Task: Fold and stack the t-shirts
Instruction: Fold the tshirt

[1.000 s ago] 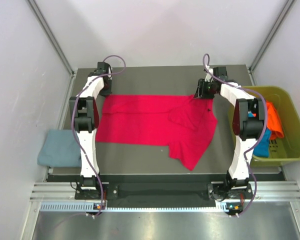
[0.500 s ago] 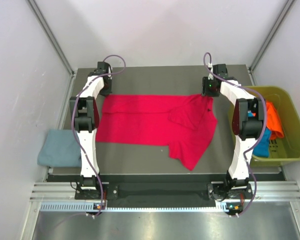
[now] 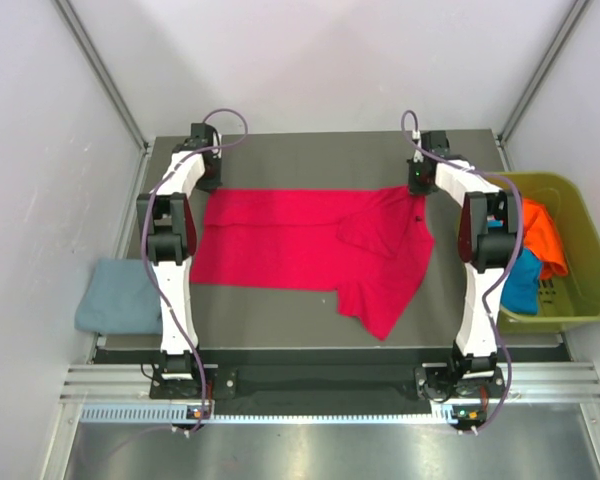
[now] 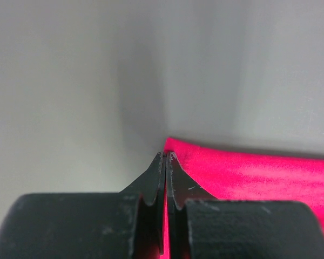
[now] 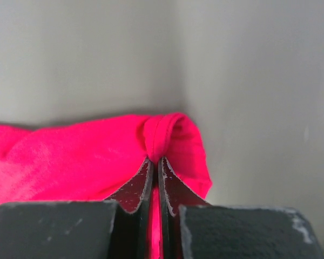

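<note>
While both arms reach to the far side of the bench [image 3: 310, 155], I see the crimson t-shirt [image 3: 280, 240] spread across the middle of the overhead frame. Its left half lies flat, its right half is rumpled, and a flap trails down toward lower centre.

The left end effector [image 4: 166, 157] is pinched closed on the shirt's upper-left corner; in the left wrist view red cloth shows in the slit between the fingers. The right end effector [image 5: 155, 159] is clamped on the upper-right corner, where the hem bunches into a small roll just above the fingertips.

At the left edge of the overhead frame, on the bench, a folded grey-blue t-shirt [image 3: 115, 297] lies with its right edge tucked behind the left arm [image 3: 170, 235]. At the right edge sits an olive-green bin [image 3: 580, 305] holding the orange t-shirt [image 3: 542, 232] above the turquoise t-shirt [image 3: 520, 285]. The right arm [image 3: 477, 230] crosses the bin's left rim and hides part of both.
</note>
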### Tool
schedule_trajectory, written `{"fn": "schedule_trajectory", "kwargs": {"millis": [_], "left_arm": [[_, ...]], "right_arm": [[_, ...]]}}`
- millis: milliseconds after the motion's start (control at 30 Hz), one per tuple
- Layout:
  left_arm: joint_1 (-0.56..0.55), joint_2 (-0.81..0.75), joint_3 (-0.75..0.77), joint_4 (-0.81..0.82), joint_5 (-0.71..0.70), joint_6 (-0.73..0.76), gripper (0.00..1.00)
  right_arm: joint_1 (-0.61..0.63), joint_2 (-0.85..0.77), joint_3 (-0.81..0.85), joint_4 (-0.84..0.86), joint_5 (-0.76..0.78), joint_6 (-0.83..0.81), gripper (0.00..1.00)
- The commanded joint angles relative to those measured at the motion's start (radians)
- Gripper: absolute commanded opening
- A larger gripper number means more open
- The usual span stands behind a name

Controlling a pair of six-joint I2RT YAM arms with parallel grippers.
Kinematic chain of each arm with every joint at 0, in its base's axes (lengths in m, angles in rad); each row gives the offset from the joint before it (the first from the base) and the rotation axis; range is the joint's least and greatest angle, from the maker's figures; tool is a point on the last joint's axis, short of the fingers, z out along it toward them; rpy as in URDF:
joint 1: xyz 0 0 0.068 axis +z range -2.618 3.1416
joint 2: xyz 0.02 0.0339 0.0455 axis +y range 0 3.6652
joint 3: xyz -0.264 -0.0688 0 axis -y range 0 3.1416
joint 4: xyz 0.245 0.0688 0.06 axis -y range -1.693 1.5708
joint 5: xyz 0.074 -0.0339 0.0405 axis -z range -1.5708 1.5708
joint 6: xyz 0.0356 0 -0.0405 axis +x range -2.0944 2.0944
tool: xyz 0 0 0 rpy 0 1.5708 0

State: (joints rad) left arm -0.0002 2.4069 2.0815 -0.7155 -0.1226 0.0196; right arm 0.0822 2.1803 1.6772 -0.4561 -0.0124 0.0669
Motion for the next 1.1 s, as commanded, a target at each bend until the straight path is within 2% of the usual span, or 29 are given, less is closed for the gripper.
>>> {"fn": "schedule_trajectory", "kwargs": {"millis": [0,500,700,1067], "left_arm": [[0.028,0.037,0.032,0.016,0.001,-0.013,0.0],[0.026,0.184,0.25,0.08,0.038,-0.007,0.0],[0.022,0.199,0.262,0.1,0.034,-0.006,0.0],[0.008,0.216,0.264,0.125,0.009,0.008,0.0]], "right_arm": [[0.001,0.024,0.096,0.043,0.043,-0.032,0.0],[0.007,0.165,0.301,0.097,0.025,-0.09,0.0],[0.008,0.243,0.435,0.089,0.031,-0.104,0.0],[0.014,0.329,0.546,0.146,0.045,-0.119,0.0]]}}
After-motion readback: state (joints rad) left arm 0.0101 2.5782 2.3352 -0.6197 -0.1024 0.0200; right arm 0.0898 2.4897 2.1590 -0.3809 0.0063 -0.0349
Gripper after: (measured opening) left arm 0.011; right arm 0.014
